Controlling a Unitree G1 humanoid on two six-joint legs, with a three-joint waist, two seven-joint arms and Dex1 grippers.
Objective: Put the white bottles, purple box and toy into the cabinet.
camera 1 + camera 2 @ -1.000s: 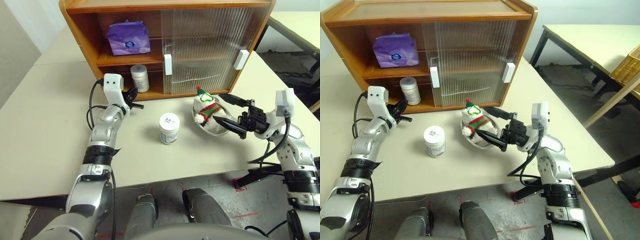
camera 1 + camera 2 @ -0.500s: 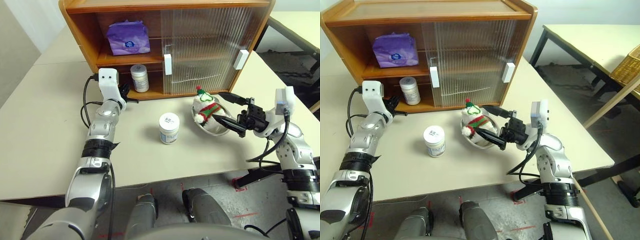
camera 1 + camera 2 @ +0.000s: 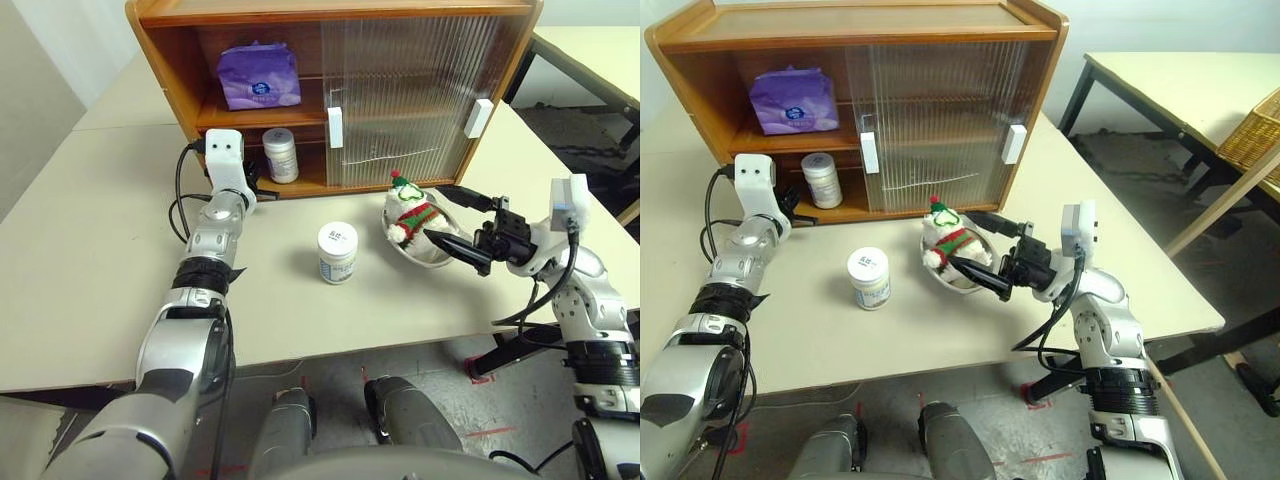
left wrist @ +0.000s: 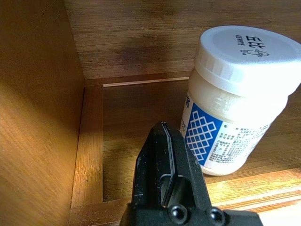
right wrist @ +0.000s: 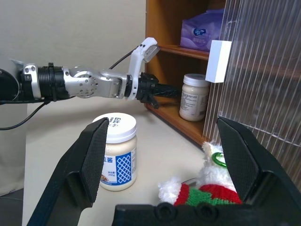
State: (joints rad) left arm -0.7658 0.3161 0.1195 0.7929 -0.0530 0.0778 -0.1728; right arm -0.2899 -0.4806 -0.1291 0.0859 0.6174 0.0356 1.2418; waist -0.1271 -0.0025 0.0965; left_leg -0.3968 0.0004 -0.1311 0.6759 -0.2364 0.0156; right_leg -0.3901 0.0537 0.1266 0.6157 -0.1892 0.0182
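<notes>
Left wrist view has the shut, empty left hand [image 4: 165, 176] at the lower shelf mouth of the cabinet [image 3: 160, 40], just beside the jar [image 4: 235, 101] standing inside. The purple box [image 3: 258, 76] lies on the upper shelf. A second jar [image 3: 337, 252] stands on the worktop [image 3: 90, 260], and the toy [image 3: 410, 212] sits in a steel bowl [image 3: 432, 256] between the wide-open, empty fingers of the right hand [image 3: 464, 228]. Judging by this, the jar on the shelf comes next, with the left hand reaching in towards it
</notes>
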